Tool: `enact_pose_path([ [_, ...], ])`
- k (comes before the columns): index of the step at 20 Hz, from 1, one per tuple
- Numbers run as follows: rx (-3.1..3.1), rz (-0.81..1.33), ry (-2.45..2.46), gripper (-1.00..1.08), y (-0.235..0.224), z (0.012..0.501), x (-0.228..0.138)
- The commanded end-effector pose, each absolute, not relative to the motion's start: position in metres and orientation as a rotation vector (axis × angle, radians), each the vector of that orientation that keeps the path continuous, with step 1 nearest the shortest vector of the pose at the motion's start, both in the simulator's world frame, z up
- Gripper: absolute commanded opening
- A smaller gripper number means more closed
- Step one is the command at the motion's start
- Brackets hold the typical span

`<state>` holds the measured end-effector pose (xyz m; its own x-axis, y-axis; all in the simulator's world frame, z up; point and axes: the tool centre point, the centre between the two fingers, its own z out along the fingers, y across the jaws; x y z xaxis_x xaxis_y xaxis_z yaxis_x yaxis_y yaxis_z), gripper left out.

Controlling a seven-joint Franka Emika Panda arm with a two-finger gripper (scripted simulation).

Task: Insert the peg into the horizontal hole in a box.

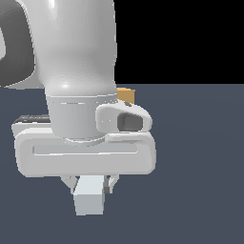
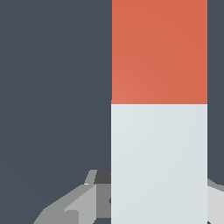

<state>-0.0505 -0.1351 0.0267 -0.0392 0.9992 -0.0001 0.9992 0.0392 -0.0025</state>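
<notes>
Now we've got the gripper (image 1: 90,183) clamped on the peg (image 1: 89,198), its long axis running toward the box (image 1: 126,94) peeking behind the arm; hole hidden from us.

The arm (image 1: 71,47) was glossy white, a broad rounded shell with a dark grey panel curving along its edge on the exterior view's left. Below that shell sat a paler grey-white cylindrical collar, ringed by a faint seam. Beside the collar, toward the exterior view's right, a small white housing (image 1: 125,119) bulged out with a rounded, grey-shaded recess in its face. Under the collar ran the hand body (image 1: 86,155) — a wide, flat white block with softened corners and a long shallow groove across its front. A dark ribbed strip showed behind the block's upper corner. The fingers (image 2: 83,203) were plain grey, angular and faceted — no markings visible.
</notes>
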Motion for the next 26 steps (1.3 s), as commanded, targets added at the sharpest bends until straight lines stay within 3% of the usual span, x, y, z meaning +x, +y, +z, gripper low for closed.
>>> enact_pose_path([
  [1,-2.147,0.0,-2.295,-1.0,-0.107,0.031,-0.04],
  [14,-1.97,0.001,-2.448,-1.0,0.054,0.052,0.003],
  [26,-1.936,0.003,-2.472,-1.0,0.081,0.053,0.008],
])
